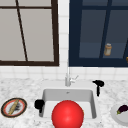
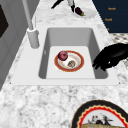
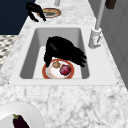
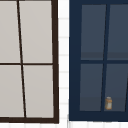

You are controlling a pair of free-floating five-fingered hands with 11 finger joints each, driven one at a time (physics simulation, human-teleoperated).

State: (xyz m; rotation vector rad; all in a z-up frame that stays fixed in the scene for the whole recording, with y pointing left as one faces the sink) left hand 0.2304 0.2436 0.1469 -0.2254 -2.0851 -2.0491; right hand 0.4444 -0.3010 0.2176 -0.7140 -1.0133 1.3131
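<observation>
Caught the right hand (image 3: 63,50) large in the middle of the right side view, fingers spread and straight, thumb hanging down, clamped on nothing. Hovered there in line with the sink (image 3: 57,33) and the red-rimmed plate (image 3: 44,72) on its floor, though could not tell any contact. Found the same hand at the top of the left side view, beside the aubergine (image 2: 79,11) on its white plate (image 2: 91,13). Picked out a red onion and a small brown lump (image 2: 71,63) on the red-rimmed plate, lying just beside each other.

Saw the left hand (image 2: 110,57) at the right of the left side view, fingers loosely drooped, gripping nothing, poised over the sink's rim. Placed it in the front view at the basin's left edge.

Noted a big red ball (image 1: 67,115) low centre in the front view. Left open room: bare marble table (image 2: 37,100) around the basin, faucet (image 2: 32,37) upright at the back rim, a plate (image 1: 3,107) well apart at far left.
</observation>
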